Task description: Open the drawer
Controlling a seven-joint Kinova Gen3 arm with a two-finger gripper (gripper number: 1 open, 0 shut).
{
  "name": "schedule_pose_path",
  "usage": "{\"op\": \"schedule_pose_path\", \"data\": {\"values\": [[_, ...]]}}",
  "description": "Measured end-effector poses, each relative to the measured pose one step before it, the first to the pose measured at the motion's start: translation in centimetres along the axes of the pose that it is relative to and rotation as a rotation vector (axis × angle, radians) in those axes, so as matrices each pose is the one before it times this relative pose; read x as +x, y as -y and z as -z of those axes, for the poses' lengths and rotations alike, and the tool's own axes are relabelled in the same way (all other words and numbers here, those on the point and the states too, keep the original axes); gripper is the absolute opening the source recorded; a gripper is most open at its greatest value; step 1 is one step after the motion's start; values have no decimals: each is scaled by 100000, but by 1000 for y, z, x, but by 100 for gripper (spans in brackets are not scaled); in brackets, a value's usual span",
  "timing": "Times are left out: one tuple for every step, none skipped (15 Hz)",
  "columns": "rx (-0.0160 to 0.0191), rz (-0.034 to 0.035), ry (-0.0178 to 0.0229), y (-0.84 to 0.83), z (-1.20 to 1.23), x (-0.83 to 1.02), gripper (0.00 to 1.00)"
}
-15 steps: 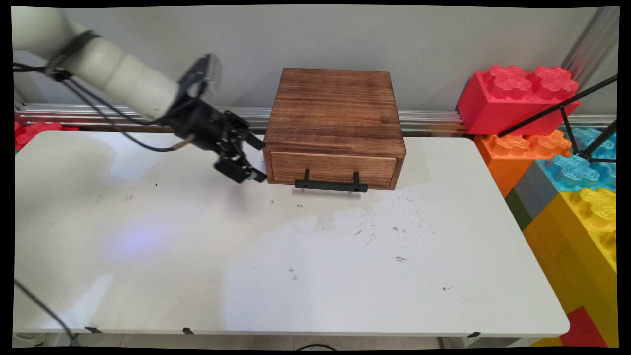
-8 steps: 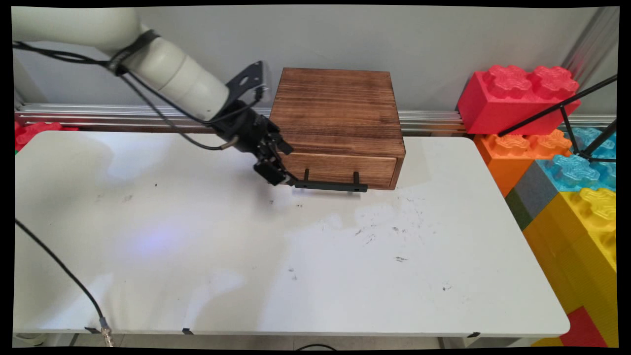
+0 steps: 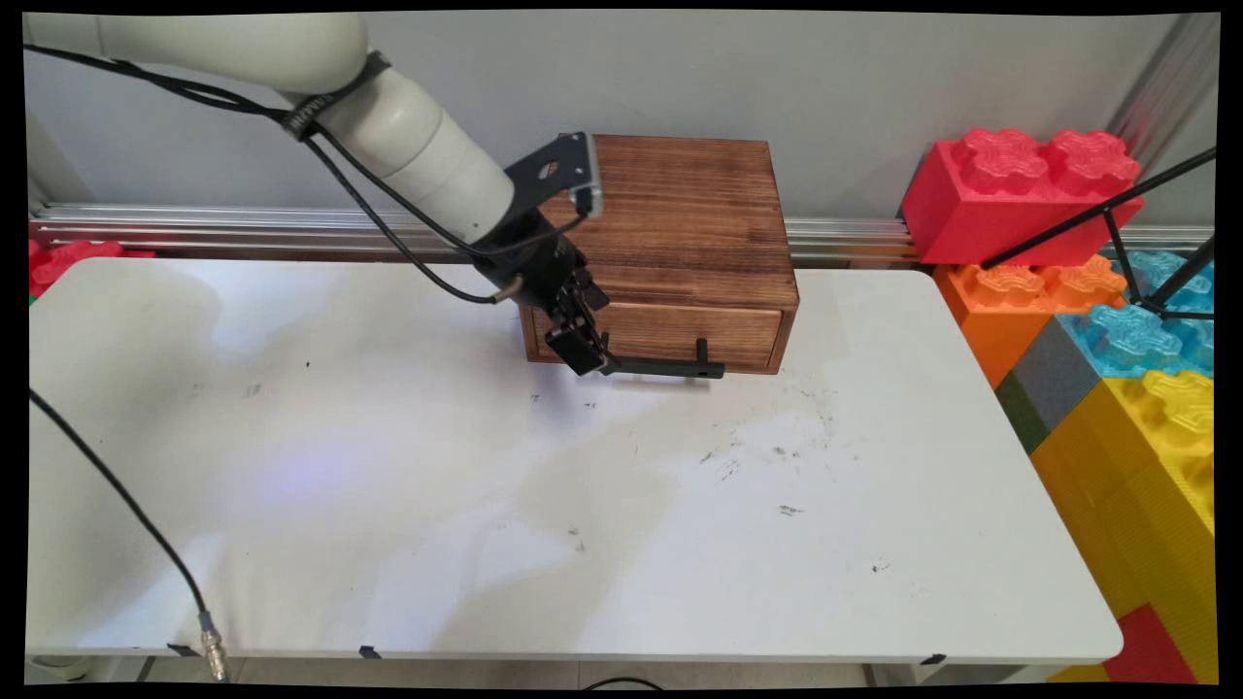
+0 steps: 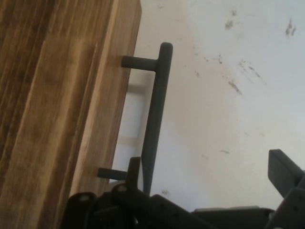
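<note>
A dark wooden box with one shut drawer stands at the table's back middle. The drawer carries a black bar handle. My gripper sits at the handle's left end, coming in from the upper left. In the hand view the gripper is open: one finger sits in the gap between the drawer front and the handle, the other finger is well out over the table. The bar lies between them, close to the inner finger.
Large toy blocks are stacked off the table's right side: red, orange, blue, yellow. A black tripod leg crosses them. A black cable hangs over the table's left front. A metal rail runs along the wall.
The gripper has moved right, from left of the box to the handle's left end, and has turned so its fingers straddle the bar. The drawer has stayed shut.
</note>
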Motion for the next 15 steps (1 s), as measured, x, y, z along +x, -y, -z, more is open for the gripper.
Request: {"op": "schedule_pose_path", "data": {"values": [[405,-512,861,-159,-263,271,100],[523,-688,1220,-201,-427,342,100],[550,-725,1137,-186,-431,304,100],[519,-757,1024,-152,-426,309,100],[433,-868,944,-122,-458,327,100],[424,-818,792,-75,-396,229,100],[315,-706,618,-25,-357,177,100],[263,-706,600,-21,-352,166,100],[335,-996,753,-21,-477,223,100],[264,-1001,696,12,-488,196,100],[220,-1061,571,42,-492,190,100],[144,-972,451,45,-423,159,100],[175,-1133,445,79,-475,198,100],[188,-1092,439,101,-465,137,100],[24,-1069,330,70,-407,123,100]]}}
